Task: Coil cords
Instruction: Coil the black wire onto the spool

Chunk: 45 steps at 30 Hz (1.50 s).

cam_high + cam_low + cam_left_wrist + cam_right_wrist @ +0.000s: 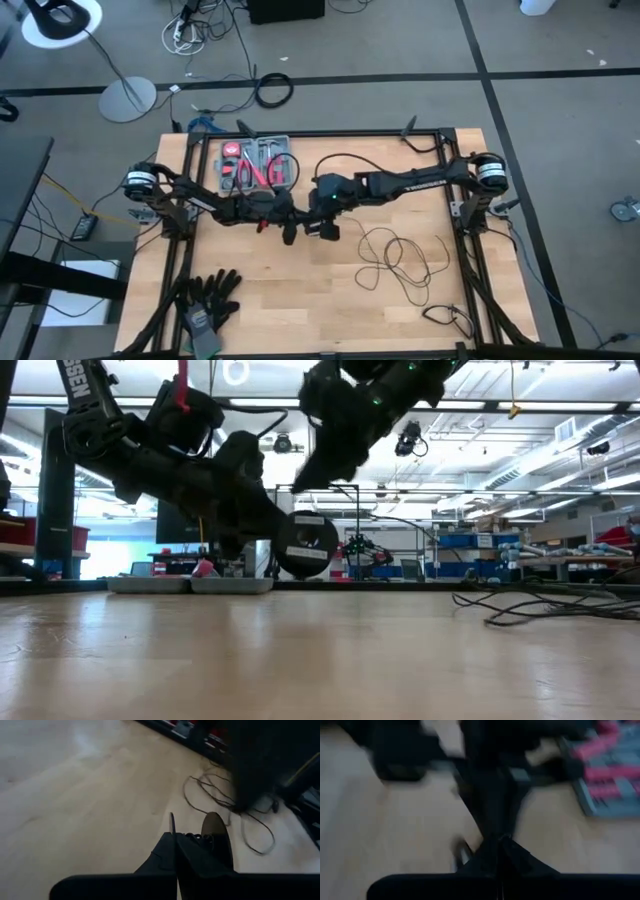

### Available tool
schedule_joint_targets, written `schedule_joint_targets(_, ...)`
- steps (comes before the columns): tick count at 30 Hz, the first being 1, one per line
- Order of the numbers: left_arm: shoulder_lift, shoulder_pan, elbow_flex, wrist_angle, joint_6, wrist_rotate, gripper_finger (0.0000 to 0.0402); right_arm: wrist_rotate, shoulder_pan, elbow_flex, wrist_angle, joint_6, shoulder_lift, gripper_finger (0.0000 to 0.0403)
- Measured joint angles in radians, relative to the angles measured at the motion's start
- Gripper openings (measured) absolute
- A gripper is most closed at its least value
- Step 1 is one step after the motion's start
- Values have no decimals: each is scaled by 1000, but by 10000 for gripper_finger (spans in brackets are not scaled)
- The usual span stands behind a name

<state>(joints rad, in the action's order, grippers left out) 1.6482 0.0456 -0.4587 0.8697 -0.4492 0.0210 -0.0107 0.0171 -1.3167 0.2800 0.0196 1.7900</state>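
The cords are thin black wire lying in loose loops on the right half of the wooden table, seen also in the low view and the left wrist view. A small round black puck hangs clear of the table at the tips of my left gripper, which is shut at the table's middle. My right gripper is shut and stands higher, just above and beyond the left one. I see nothing between its fingers. My left gripper is shut beside the puck, which stands just past one of its fingers. The fingers hide whether they pinch the puck's edge or the cord at it. They slant slightly down toward the table's right, and the puck is lifted clear.
A grey tray with red tools sits at the far left of the table. Black gloves lie at the near left corner. A second small wire loop lies at the near right. Bare wood lies at the near middle.
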Motion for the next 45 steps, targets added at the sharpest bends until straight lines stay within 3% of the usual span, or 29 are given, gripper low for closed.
schedule_joint_targets(7, 0, 0, 0, 11, -2, 13, 0, 74, -1, 0, 158, -100, -19, 0)
schedule_joint_targets(10, 0, 0, 0, 28, -6, 67, 0, 82, -8, 3, 223, -156, -19, 0)
schedule_joint_targets(14, 0, 0, 4, 40, -32, 157, 0, 170, -43, 60, 233, -213, -20, 0)
schedule_joint_targets(18, 0, -1, 35, 97, -56, 205, 0, 255, -84, 158, 99, -275, -24, 0)
schedule_joint_targets(22, 0, -2, 76, 167, -79, 234, 0, 335, -112, 295, -170, -358, -24, 5)
schedule_joint_targets(28, 0, 1, 140, 245, -114, 333, 0, 341, -124, 495, -473, -487, -10, 33)
schedule_joint_targets(37, 0, 0, 168, 293, -130, 352, 0, 347, -122, 568, -529, -587, -10, 82)
schedule_joint_targets(45, 0, 0, 168, 277, -130, 352, 0, 387, -122, 568, -545, -559, -12, 75)
